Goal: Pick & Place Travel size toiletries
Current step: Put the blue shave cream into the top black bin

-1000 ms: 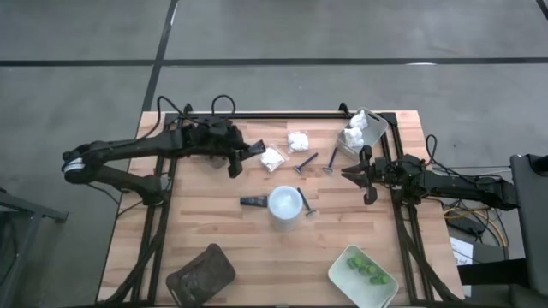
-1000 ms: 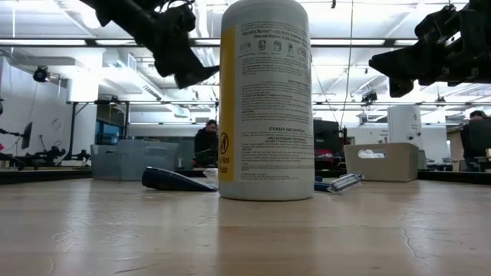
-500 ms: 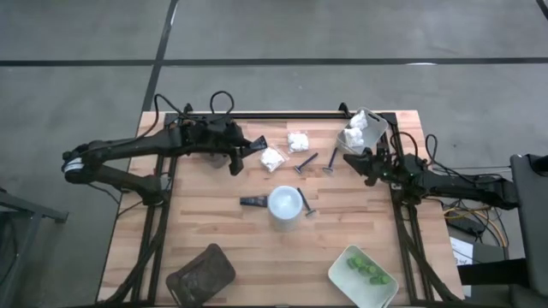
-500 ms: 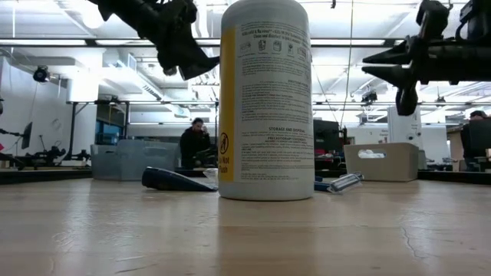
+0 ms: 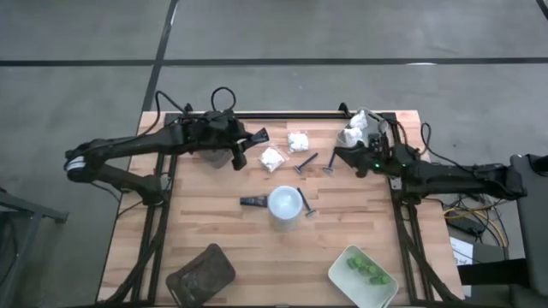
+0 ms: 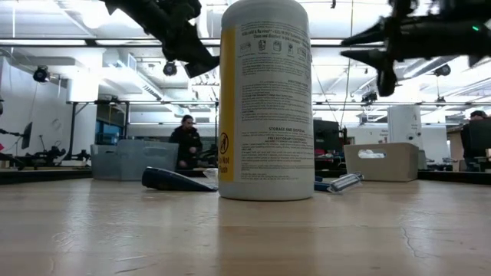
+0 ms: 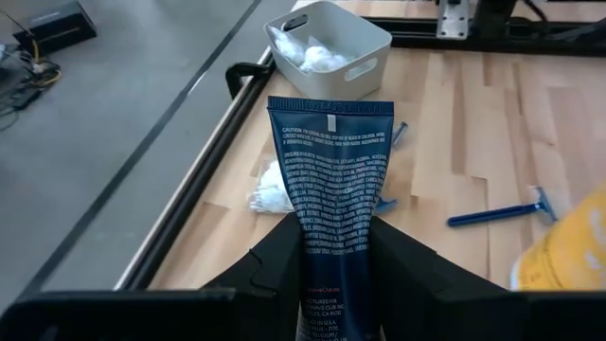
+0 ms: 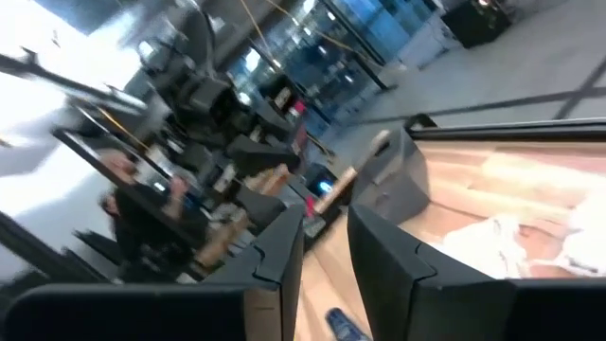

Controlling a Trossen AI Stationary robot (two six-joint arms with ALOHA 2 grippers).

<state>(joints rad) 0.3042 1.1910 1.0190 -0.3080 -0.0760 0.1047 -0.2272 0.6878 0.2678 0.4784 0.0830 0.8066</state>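
My left gripper (image 5: 246,142) hovers over the table's far left part, shut on a dark blue tube (image 7: 329,180). My right gripper (image 5: 342,155) is open in the air beside the pale tray (image 5: 364,128) of white packets at the far right corner. The yellow white-capped bottle (image 5: 285,203) stands upright mid-table, with a second dark tube (image 5: 252,202) lying to its left. Two white packets (image 5: 272,157) (image 5: 298,141) and three razors (image 5: 306,160) (image 5: 330,162) (image 5: 306,205) lie flat on the wood. Green pieces (image 5: 366,269) sit in the near right pale tray. My left gripper pinches the dark blue tube between its two fingers (image 7: 284,251), gripping its two side edges in the half away from the flat crimped end (image 7: 329,106). That crimped end sticks out past the fingertips toward the table's right. The tube is lifted clear of the table.
A dark brown tray (image 5: 201,272) sits at the near left. Black rails (image 5: 282,115) run along the table's far edge and sides. Bare wood lies between the bottle and the near trays. A person (image 6: 184,142) stands in the room beyond the table.
My right gripper has risen and moved toward the far edge and slightly left, ending next to the packet tray, and it has turned about its wrist. My left gripper has carried the tube a little toward the far edge. The person in the background has walked left.
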